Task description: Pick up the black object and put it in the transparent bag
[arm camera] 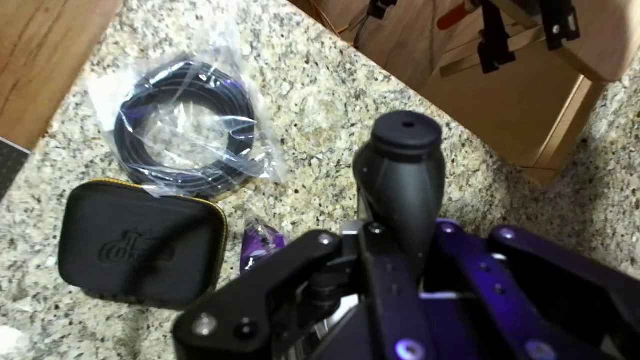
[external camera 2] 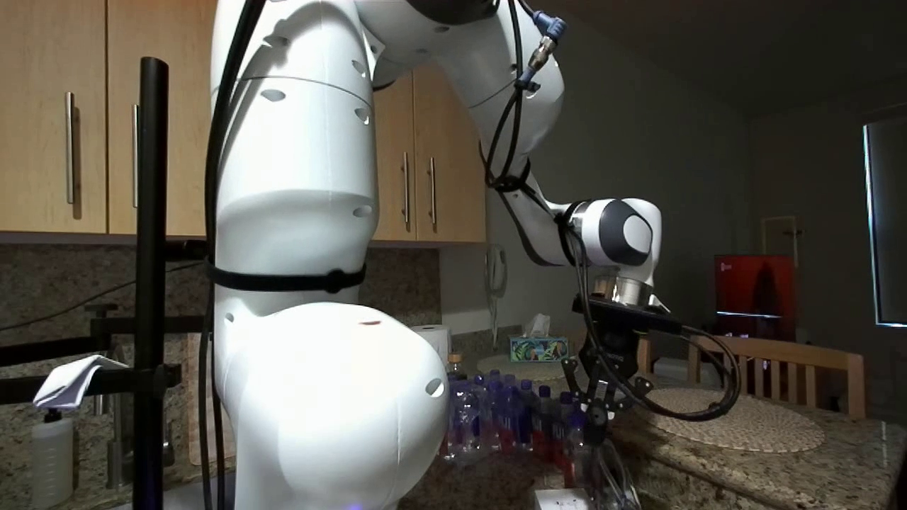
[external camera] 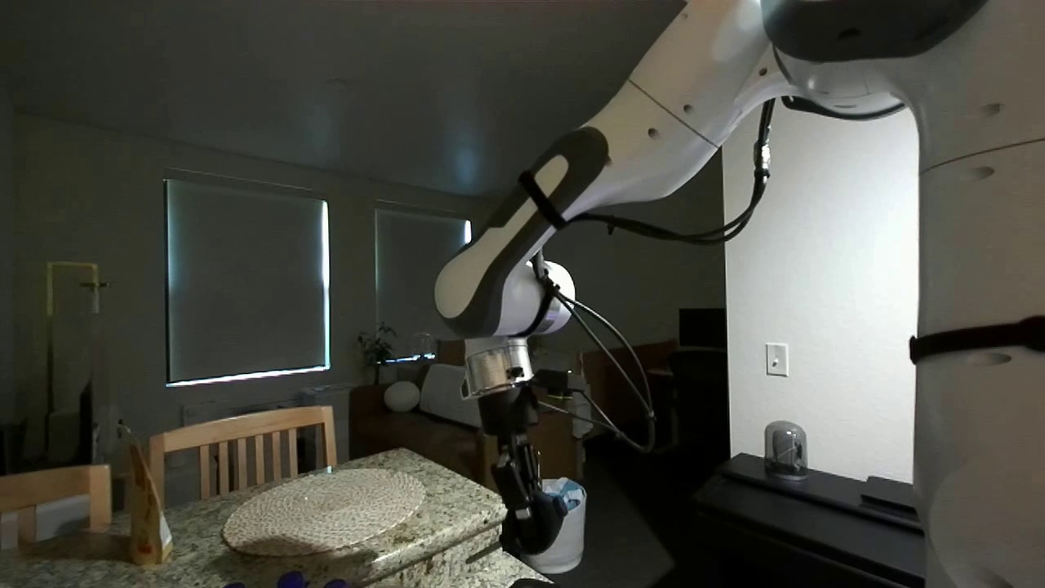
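Jaws pinched around the black object (arm camera: 406, 175), the gripper (arm camera: 420, 257) holds it over the counter (arm camera: 320, 110) in the wrist view; transfer seems the step in hand. In the wrist view, the transparent bag (external camera: 563, 490) lies on the counter with a coiled black cable in it; the next move likely calls for reaching above it, then releasing.

The place is a home: a kitchen opening onto a living area. In an exterior view, pale wooden cabinets (external camera 2: 42, 120) with metal bar handles (external camera 2: 70, 147) hang above a stone backsplash (external camera 2: 64, 283), near capped bottles (external camera 2: 506, 425) and a patterned tissue box (external camera 2: 535, 350). In an exterior view, a round woven mat (external camera: 326, 510) lies on a speckled stone counter (external camera: 457, 506) with slatted wooden chairs (external camera: 245, 425) at its edge, a sofa (external camera: 445, 441), a leafy plant (external camera: 376, 347) and two shaded windows (external camera: 247, 282) beyond.
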### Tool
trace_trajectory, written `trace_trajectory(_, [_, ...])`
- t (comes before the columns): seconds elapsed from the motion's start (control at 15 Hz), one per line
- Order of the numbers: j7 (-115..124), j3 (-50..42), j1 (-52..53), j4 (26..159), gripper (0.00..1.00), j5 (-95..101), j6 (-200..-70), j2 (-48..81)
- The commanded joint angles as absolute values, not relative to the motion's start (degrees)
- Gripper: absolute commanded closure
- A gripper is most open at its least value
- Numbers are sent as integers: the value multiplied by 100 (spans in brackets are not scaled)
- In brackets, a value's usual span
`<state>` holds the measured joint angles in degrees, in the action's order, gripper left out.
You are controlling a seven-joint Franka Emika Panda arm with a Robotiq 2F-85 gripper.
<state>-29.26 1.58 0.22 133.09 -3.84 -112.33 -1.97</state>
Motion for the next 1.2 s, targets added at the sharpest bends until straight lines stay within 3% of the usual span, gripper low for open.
trace_trajectory(0.0, [-2464,107,38,12988,91,-65,-10768,-44])
trace_trajectory(1.13, [-1917,103,7,11493,91,40,-9705,1513])
